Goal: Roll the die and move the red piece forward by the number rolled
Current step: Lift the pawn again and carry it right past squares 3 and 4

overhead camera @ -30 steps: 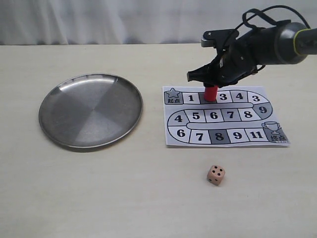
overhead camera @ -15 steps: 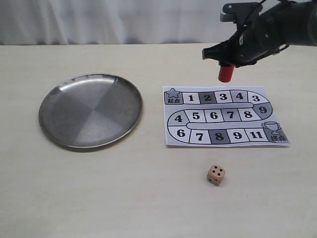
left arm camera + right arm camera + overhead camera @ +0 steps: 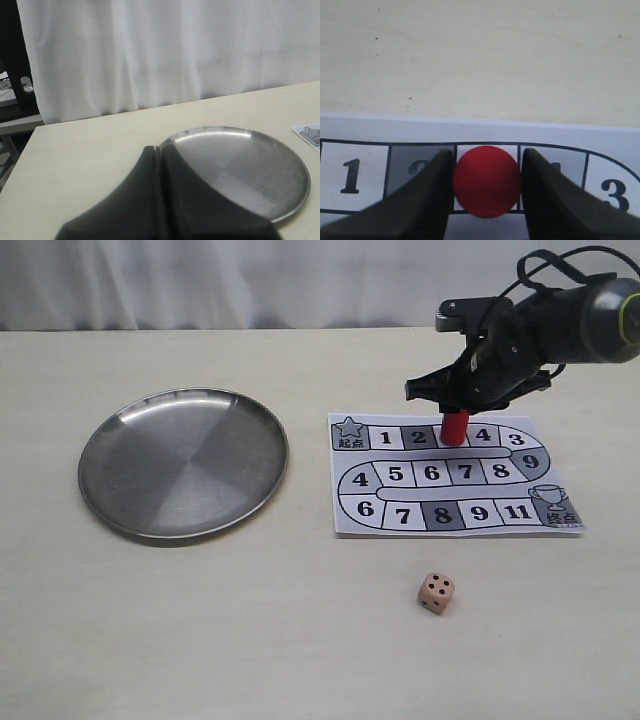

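The red piece (image 3: 455, 426) (image 3: 487, 181) stands upright over the square between 2 and 4 on the paper game board (image 3: 455, 510), its foot hidden from above. My right gripper (image 3: 455, 412) (image 3: 487, 182) is shut on it, one black finger (image 3: 427, 192) pressed against each side. The die (image 3: 435, 592), a small tan cube with dark pips, lies on the table in front of the board, well apart from both grippers. My left gripper (image 3: 161, 150) is shut with nothing in it, held well above the table, back from the metal plate (image 3: 285, 165); it does not show in the exterior view.
The round metal plate (image 3: 140, 440) sits on the left half of the table. The board's numbered track runs from a star square (image 3: 348, 432) to a trophy square (image 3: 558, 508). A white curtain hangs behind the table's far edge.
My right gripper lifted the red piece off square 2, carried it up and to the right, then lowered it onto the square to the right of 2. The die and plate stayed put.
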Robot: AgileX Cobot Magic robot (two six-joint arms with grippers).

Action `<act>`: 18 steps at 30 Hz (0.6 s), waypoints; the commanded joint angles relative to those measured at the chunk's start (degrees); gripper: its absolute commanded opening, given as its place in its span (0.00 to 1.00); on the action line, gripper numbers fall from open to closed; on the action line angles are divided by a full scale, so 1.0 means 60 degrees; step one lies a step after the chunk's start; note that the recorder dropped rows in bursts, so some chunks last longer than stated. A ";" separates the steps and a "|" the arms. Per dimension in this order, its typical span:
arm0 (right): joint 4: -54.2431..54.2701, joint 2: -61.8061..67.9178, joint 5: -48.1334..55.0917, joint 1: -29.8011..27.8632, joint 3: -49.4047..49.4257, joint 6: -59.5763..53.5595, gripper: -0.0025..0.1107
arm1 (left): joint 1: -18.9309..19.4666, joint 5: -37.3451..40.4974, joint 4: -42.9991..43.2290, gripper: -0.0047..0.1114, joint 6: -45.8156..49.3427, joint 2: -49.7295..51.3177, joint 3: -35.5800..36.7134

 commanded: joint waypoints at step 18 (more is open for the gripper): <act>-0.0082 -0.1633 0.0137 -0.0691 0.0022 0.0084 0.06 | -0.0080 -0.0091 -0.0019 0.04 -0.0009 -0.0025 0.0017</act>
